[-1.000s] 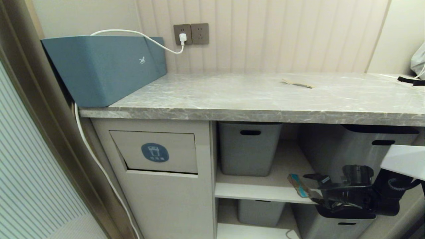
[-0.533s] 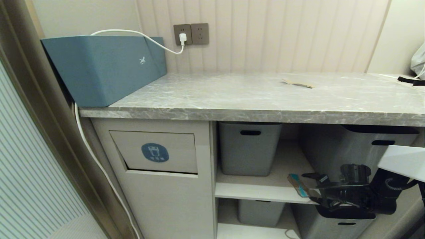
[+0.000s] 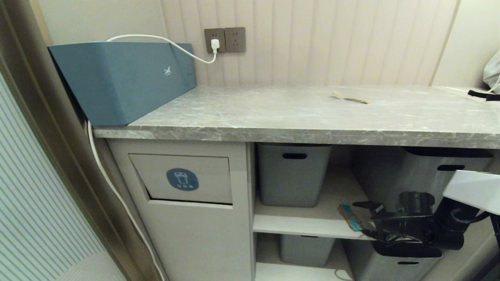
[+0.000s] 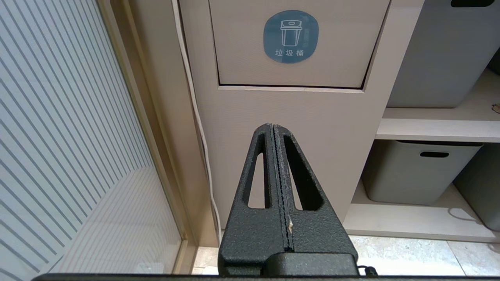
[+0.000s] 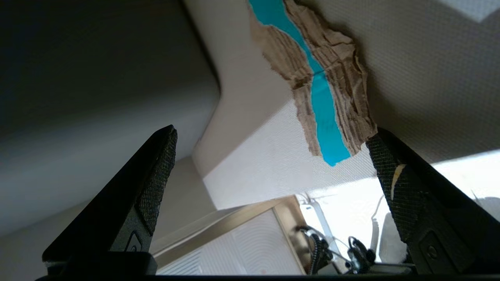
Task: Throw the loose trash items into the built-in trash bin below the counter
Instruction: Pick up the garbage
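The shelf (image 3: 312,224) bay offers passage between the small grey tub (image 3: 293,175) at 9 o'clock and the large grey tub (image 3: 406,175) at 3 o'clock of the cardboard scrap (image 3: 350,217). The counter (image 3: 297,134) edge limits headroom at 12 o'clock. The bin flap (image 3: 183,179) front is unobstructed.

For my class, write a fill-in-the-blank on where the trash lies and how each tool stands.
1. The right tool stands ____ beside a cardboard scrap on the shelf.
2. The left tool is ____.
3. Another scrap lies on the ____.
4. The bin flap bears a round ____ sticker.

Missing: open; shut; counter; blue
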### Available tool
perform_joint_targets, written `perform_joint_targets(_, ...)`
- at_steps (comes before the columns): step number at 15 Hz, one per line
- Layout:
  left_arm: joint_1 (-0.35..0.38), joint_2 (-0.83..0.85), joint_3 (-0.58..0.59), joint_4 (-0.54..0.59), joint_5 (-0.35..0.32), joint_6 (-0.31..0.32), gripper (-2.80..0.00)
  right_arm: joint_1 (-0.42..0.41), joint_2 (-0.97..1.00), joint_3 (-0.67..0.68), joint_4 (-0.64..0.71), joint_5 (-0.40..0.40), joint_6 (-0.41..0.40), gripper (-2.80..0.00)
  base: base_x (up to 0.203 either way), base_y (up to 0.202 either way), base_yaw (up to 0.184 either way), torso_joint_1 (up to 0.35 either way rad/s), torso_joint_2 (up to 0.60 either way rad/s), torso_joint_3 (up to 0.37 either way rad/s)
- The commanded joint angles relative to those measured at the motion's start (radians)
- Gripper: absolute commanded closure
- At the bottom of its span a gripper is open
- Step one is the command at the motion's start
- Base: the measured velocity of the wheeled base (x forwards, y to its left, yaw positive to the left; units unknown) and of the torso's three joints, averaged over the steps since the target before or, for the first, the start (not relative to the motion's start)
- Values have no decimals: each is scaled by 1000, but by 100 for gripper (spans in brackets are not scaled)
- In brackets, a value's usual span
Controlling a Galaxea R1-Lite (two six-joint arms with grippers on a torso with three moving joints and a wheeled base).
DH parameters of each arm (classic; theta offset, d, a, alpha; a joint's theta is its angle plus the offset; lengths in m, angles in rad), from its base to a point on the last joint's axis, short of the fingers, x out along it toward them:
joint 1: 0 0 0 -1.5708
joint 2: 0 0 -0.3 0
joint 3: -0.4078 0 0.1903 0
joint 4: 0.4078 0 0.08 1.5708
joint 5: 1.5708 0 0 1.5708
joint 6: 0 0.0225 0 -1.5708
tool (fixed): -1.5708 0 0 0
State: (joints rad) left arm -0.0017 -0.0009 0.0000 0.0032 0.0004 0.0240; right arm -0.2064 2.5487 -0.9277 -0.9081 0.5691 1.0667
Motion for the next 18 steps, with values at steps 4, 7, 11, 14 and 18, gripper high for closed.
perform_joint_targets(4,0,-1,2,0,0,-1,0,1,16,-66,31,0,2,-280,0,0,0,0,0,0)
perform_joint_targets(7,0,-1,2,0,0,1,0,1,24,-67,31,0,2,-280,0,0,0,0,0,0)
perform_joint_targets(11,0,-1,2,0,0,1,0,1,49,-85,30,3,2,-280,0,0,0,0,0,0)
perform_joint_targets(14,0,-1,2,0,1,-1,0,1,62,-98,29,2,6,-280,0,0,0,0,0,0)
perform_joint_targets(18,0,-1,2,0,1,-1,0,1,80,-112,29,3,10,-280,0,0,0,0,0,0)
